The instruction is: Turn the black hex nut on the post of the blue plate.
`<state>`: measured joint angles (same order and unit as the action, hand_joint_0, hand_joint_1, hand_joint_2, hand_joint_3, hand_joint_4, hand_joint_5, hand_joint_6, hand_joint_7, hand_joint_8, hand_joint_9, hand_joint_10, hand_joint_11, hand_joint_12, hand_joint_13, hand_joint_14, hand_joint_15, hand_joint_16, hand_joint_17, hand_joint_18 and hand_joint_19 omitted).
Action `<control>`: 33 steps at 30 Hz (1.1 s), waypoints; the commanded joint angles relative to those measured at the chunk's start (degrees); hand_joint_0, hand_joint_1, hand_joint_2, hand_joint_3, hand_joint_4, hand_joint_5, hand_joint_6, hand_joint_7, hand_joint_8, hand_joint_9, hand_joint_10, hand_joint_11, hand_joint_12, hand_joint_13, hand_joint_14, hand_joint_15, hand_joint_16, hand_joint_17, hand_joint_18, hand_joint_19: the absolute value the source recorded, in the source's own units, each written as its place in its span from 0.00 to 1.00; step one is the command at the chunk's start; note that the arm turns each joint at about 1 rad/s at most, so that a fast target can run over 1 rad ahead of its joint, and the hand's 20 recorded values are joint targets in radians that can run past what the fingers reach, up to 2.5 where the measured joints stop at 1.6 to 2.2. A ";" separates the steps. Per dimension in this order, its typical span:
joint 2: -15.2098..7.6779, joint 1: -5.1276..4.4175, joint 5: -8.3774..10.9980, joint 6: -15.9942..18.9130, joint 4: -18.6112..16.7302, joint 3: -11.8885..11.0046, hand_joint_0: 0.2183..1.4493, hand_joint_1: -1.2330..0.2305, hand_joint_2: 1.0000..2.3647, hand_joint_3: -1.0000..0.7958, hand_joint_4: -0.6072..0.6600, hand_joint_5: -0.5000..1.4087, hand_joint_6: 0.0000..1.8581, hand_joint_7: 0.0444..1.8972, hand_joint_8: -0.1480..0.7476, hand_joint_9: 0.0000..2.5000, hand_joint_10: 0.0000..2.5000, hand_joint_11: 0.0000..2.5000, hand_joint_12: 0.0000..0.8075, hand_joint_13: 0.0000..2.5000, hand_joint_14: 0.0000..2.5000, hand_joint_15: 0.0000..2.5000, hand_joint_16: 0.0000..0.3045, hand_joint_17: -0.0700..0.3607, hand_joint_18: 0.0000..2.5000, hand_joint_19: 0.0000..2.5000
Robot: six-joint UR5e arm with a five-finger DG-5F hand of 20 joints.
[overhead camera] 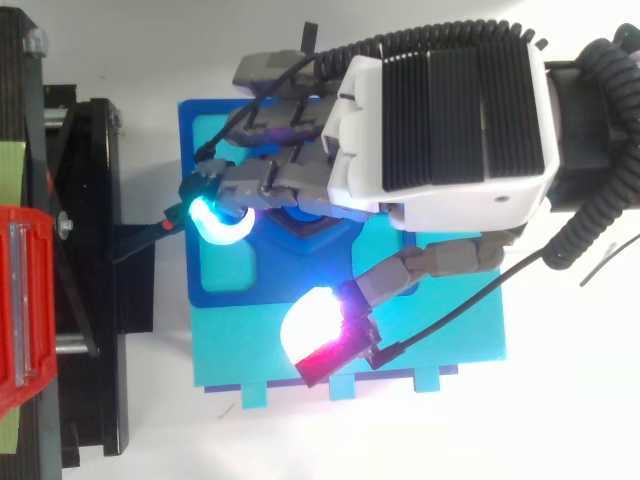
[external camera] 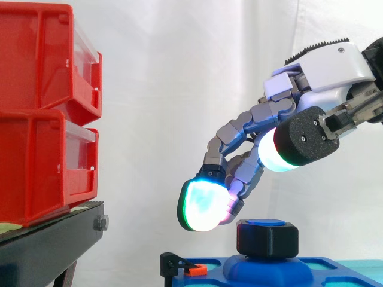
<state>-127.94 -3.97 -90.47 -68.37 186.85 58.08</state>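
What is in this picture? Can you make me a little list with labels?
hand: reaching down over the nut, fingers loosely bent, holding nothing
fingertip: glowing cyan, just above and beside the nut
black hex nut: on the post, not gripped
blue plate: under the nut
red bins: stacked on the black stand, at the left
background: white curtain

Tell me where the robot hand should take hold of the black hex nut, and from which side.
Pinch two opposite flat side faces of the black hex nut, coming down from above. It sits upright on the post of the blue plate, its sides standing free above the plate's raised base, and the robot hand hovers open just above it.
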 commanded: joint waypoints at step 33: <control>-0.03 0.89 -1.90 -1.42 1.24 1.07 0.24 0.56 0.00 0.28 0.71 0.18 0.27 0.38 0.54 0.27 0.00 0.00 0.51 0.18 0.00 0.01 0.18 0.44 0.08 0.06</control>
<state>-127.97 -3.47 -91.94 -69.34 187.55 59.15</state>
